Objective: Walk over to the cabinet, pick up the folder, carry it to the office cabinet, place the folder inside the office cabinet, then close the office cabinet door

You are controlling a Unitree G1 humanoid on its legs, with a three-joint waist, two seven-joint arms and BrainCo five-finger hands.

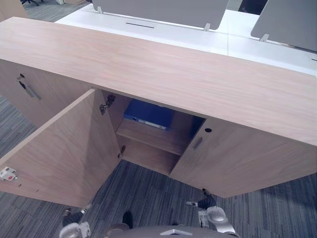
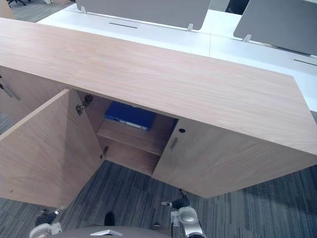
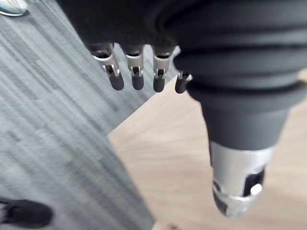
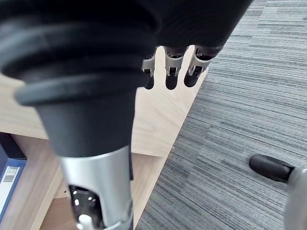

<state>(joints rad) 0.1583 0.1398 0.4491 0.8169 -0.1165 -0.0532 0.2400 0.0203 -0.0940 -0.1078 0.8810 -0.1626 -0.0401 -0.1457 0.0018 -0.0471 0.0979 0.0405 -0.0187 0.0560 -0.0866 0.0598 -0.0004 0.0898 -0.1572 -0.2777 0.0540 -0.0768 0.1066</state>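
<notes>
left eye: blue folder (image 1: 148,115) lies flat on upper shelf (image 1: 156,139) inside cabinet (image 1: 163,74), left door (image 1: 64,148) open, white spine label (image 1: 157,125) unreadable | left wrist: left hand (image 3: 120,24) empty, fingers (image 3: 136,76) hanging loose, door corner and carpet (image 3: 53,120) beyond | right wrist: right hand (image 4: 201,24) empty, fingers loose

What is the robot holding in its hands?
Nothing. The left hand and the right hand hang open and empty; the blue folder lies on the shelf inside the cabinet.
</notes>
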